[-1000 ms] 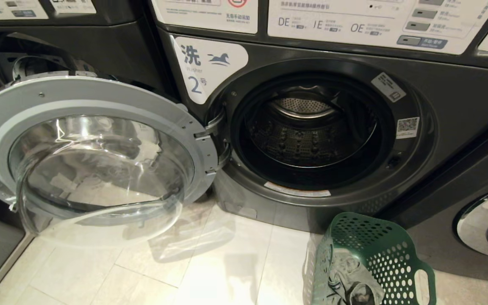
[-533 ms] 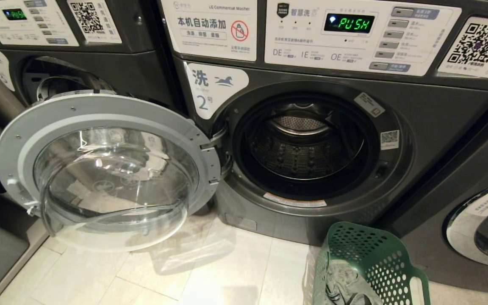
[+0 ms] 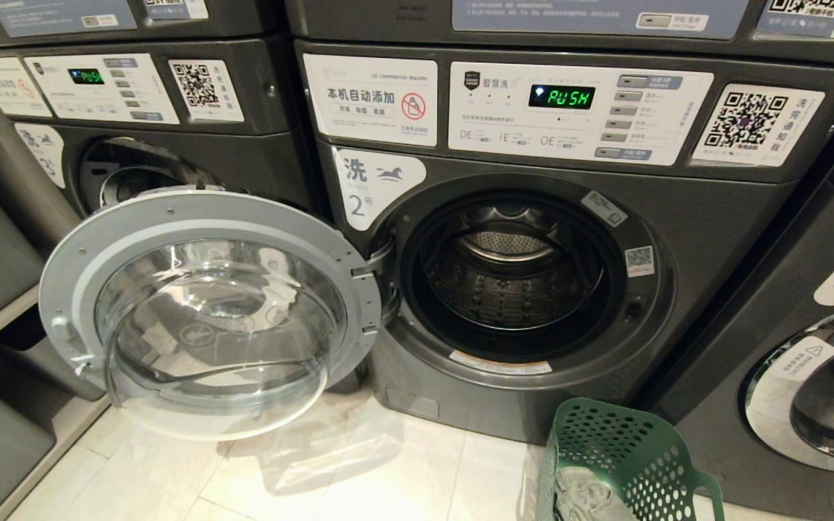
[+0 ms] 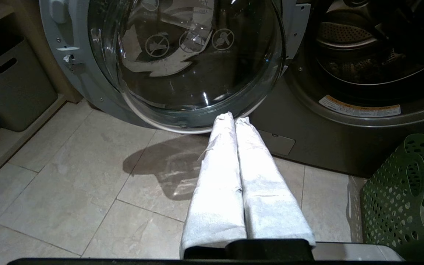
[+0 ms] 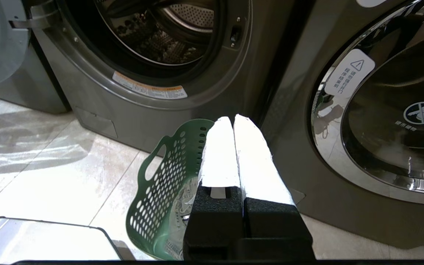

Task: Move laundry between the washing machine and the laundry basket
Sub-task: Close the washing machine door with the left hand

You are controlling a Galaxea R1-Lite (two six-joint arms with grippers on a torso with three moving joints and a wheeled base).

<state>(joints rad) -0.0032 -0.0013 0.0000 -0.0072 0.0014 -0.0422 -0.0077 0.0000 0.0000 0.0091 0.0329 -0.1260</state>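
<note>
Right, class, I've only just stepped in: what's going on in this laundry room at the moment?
Nothing is being handled yet. The dark grey front-loading washing machine marked 2 stands with its round glass door swung wide open, and no cloth shows in the drum. The small bundle of grey cloth laundry lies in the narrow green perforated plastic basket on the floor in front. The left pincer and right pincer are both shut and empty.

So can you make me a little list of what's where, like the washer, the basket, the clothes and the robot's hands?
washing machine: number 2, display reads PUSH
door: swung wide open
drum: looks empty
laundry basket: on the floor by the washer
laundry: in the basket
left gripper: shut, holds nothing
right gripper: shut, holds nothing, above the basket
</note>
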